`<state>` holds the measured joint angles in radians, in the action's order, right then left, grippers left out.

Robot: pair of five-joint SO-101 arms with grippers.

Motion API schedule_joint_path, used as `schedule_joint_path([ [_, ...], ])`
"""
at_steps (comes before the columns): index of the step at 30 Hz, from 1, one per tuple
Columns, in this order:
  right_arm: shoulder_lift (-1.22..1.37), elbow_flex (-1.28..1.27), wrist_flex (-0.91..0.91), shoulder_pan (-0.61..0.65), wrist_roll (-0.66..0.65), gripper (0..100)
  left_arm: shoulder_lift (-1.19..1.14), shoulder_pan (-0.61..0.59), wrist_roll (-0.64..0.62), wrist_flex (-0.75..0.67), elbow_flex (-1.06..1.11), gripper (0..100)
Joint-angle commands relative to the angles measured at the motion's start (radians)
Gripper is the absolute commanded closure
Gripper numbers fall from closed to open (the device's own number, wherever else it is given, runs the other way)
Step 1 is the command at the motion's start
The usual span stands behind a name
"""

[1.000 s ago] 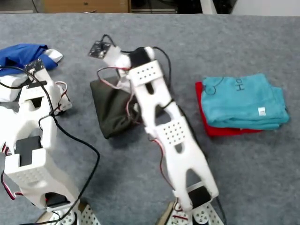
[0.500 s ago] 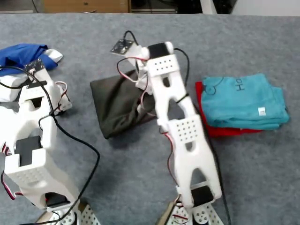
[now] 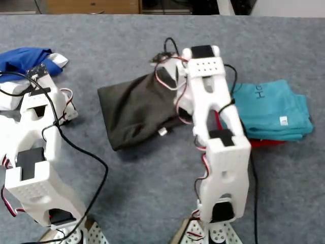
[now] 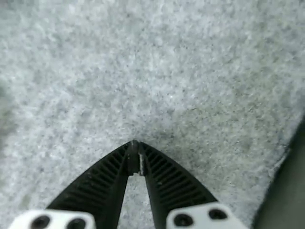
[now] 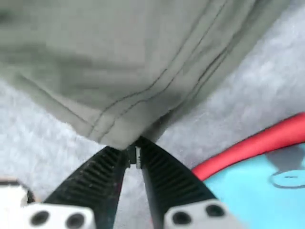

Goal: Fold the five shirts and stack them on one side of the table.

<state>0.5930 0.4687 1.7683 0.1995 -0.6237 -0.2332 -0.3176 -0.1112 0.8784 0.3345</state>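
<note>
Shirts are the whole job, and the dark shirt [image 3: 134, 109] is the one that has changed in the last second. It was a compact folded square well to the left of the stack, and it is now drawn out into a long slanted shape whose near corner almost reaches the stack. The stack itself, a teal shirt [image 3: 269, 109] lying on a red shirt [image 3: 264, 143], has not shifted. The right arm did the pulling, swinging from over the far side of the dark shirt across to just beside the stack. Its right gripper [image 5: 134, 153] is clamped on a hemmed edge of the cloth, with the red and teal edges close by in its wrist view. The dark shirt's edge farthest from the stack seems not to have budged (a small white label now shows on the side nearer the stack). My reading is that the cloth is stretching or opening rather than travelling as one bundle, so the fold may need tidying before it goes on top. The left gripper [image 4: 134, 149] is closed on nothing, over bare grey worktop [image 3: 284, 46] far from the stack, and that arm has not moved. A blue shirt [image 3: 23, 58] lies unfolded farther still from the stack.
</note>
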Motion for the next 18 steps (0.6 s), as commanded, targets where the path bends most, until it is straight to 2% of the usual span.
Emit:
schedule_joint_path([
  [1, -0.113, -0.016, 0.009, -0.022, -0.028, 99.4, 0.059, 0.003, 0.005, -0.011, -0.003, 98],
  [6, -0.165, 0.153, 0.008, 0.022, -0.021, 99.4, 0.059, 0.003, 0.005, -0.011, -0.003, 98],
  [11, -0.168, 0.369, 0.006, 0.12, 0.094, 99.4, 0.059, 0.003, 0.005, -0.012, -0.003, 98],
  [14, -0.128, 0.38, -0.02, 0.173, 0.115, 99.4, 0.059, 0.003, 0.005, -0.012, -0.005, 98],
  [18, 0.012, 0.381, -0.021, 0.174, 0.144, 99.4, 0.059, 0.003, 0.005, -0.014, -0.005, 98],
])
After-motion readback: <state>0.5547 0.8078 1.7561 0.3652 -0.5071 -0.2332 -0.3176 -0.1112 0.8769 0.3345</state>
